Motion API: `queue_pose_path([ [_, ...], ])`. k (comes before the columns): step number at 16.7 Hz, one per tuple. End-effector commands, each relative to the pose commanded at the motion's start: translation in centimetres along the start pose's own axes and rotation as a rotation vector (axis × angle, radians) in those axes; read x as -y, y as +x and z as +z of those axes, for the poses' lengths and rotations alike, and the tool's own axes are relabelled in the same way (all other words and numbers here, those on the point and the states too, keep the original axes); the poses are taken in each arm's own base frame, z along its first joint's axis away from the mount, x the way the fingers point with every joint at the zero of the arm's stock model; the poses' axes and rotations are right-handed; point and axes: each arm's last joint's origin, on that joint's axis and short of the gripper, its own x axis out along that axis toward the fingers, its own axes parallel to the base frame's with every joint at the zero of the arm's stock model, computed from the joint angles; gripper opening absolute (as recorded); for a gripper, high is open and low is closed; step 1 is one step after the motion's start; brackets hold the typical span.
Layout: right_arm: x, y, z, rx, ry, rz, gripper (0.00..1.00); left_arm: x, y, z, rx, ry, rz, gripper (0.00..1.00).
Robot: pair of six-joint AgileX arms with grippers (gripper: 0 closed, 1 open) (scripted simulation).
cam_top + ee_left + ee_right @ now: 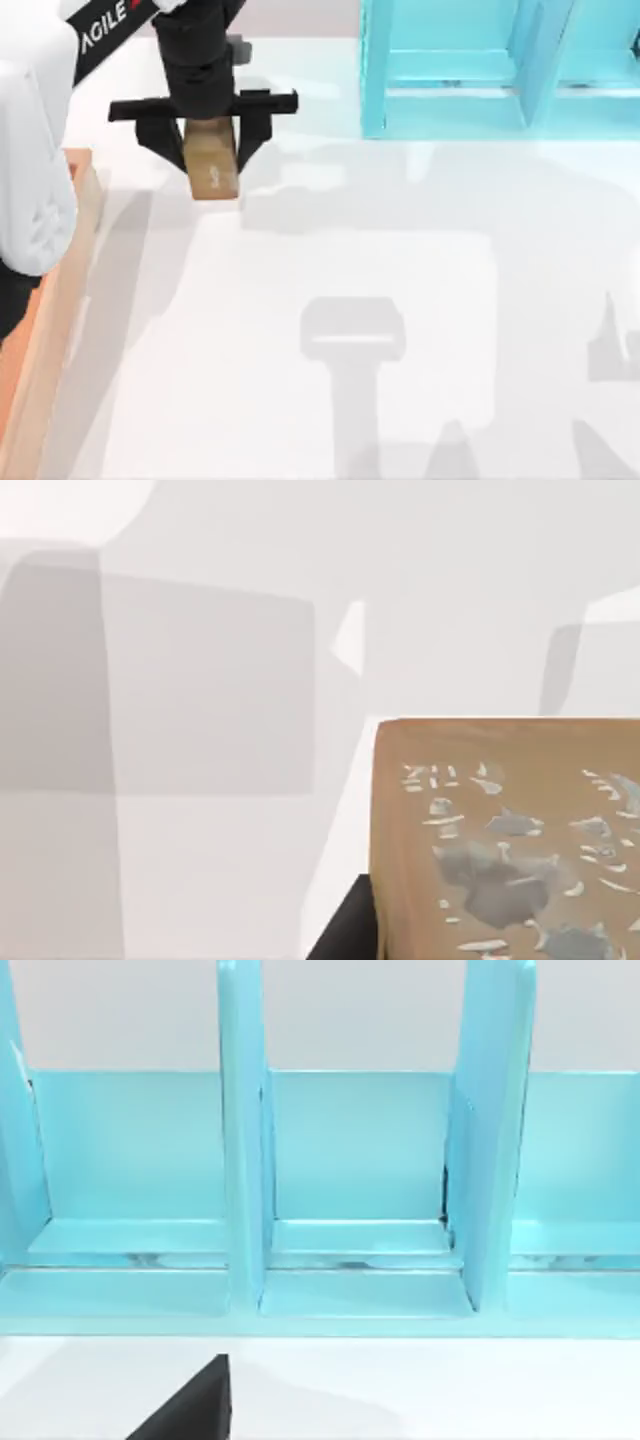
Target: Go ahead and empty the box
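The box [60, 300] lies along the table's left edge, with a pale wood rim and an orange-brown floor, partly hidden by my left arm. My left gripper [208, 150] hangs over the white table to the right of the box, shut on a small tan-brown cube block [211, 160] with a white mark. The block [510, 840] fills the near corner of the left wrist view, above bare table. One dark finger [190, 1405] of the right gripper shows in the right wrist view, facing the shelf unit.
A turquoise shelf unit [480, 70] with upright dividers [240, 1160] stands at the back right of the table. White table surface [380, 300] stretches from the box to the right edge, crossed by arm shadows.
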Motion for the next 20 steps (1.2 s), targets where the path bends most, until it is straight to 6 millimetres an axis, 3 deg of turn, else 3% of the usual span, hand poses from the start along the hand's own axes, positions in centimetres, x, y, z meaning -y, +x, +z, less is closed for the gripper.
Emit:
queue_pose_path([
  [6, 0.0, 0.0, 0.0, 0.0, 0.0, 0.0, 1.0, 0.1, 3.9, 0.0, 0.003, 0.0, 0.001, 0.0],
  [11, 0.0, 0.0, 0.0, 0.0, 0.0, 0.0, 1.0, 0.1, 4.3, 0.0, 0.003, 0.0, 0.0, 0.0],
  [20, 0.0, 0.0, 0.0, 0.0, 0.0, 0.0, 1.0, 0.1, 4.3, 0.0, 0.003, 0.0, 0.0, 0.68],
])
